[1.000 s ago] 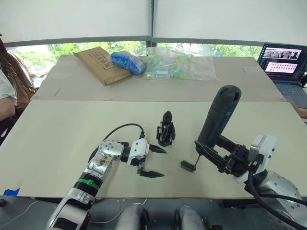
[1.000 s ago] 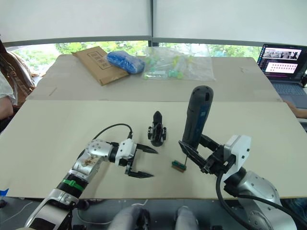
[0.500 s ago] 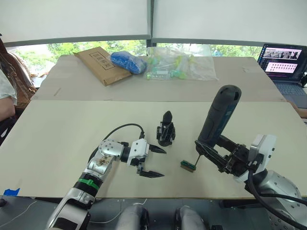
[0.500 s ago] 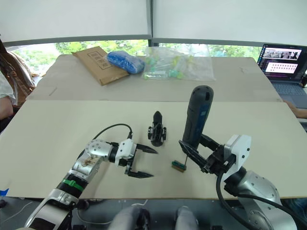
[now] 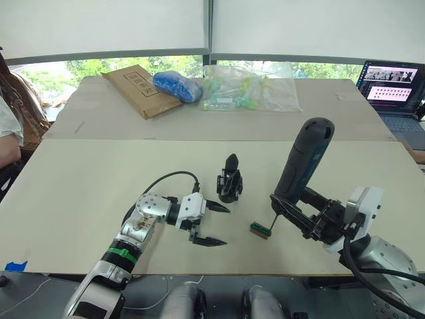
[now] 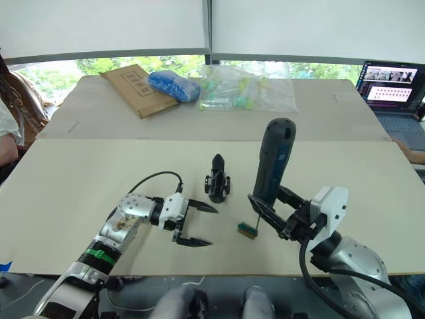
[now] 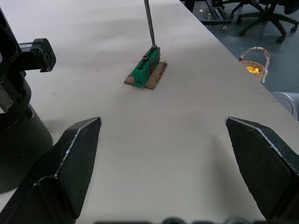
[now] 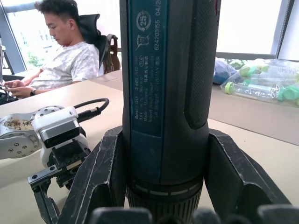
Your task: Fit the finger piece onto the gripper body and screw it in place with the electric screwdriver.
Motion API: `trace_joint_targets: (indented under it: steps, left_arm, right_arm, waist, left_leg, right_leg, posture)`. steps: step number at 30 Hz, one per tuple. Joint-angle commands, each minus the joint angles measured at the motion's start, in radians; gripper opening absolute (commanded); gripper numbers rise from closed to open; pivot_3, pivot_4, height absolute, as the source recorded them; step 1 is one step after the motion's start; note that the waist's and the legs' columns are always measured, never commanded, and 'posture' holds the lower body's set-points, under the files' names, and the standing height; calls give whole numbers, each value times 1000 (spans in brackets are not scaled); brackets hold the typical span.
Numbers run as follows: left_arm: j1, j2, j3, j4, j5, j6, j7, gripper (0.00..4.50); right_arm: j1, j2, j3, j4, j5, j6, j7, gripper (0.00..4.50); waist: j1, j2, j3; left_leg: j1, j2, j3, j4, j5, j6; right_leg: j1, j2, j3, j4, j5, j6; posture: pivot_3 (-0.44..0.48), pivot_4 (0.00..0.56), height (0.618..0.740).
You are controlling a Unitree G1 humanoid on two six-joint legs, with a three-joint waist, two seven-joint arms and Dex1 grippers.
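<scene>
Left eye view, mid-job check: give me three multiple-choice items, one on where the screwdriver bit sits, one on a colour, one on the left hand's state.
1. Where does the bit of the electric screwdriver rest?
A. on the small green block
B. on the gripper body
C. on the cardboard box

2. What colour is the bundle lying against the cardboard box?
A. red
B. blue
C. yellow

3. How is the left hand?
A. shut on the block
B. shut on the cable
C. open, holding nothing

Answers: 1 A, the tip meets the block's top in the left wrist view. 2 B, it is plainly blue. 3 C, its fingers stand wide apart over bare table.
</scene>
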Motion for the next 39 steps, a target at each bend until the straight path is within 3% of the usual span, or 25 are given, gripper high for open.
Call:
trace_joint_targets:
  steps: [1, 39]
  left_arm:
    - [-16, 4, 7, -16, -4, -18, -3, 4500]
    - [-16, 9, 7, -27, -5, -12, -1, 4500]
  right_arm:
    - [-18, -6, -32, -43, 14, -39, 1, 1913]
    - [-22, -2, -17, -45, 5, -30, 1, 1913]
  waist:
    - [0, 0, 0]
    - [0, 0, 0]
  left_leg:
    - [0, 0, 0, 0, 0, 0]
    - [0, 0, 0, 0, 0, 0]
  right_leg:
    - [0, 0, 0, 0, 0, 0]
    - [0, 0, 0, 0, 0, 0]
  posture:
    - [0, 150, 732]
    - [0, 150, 732]
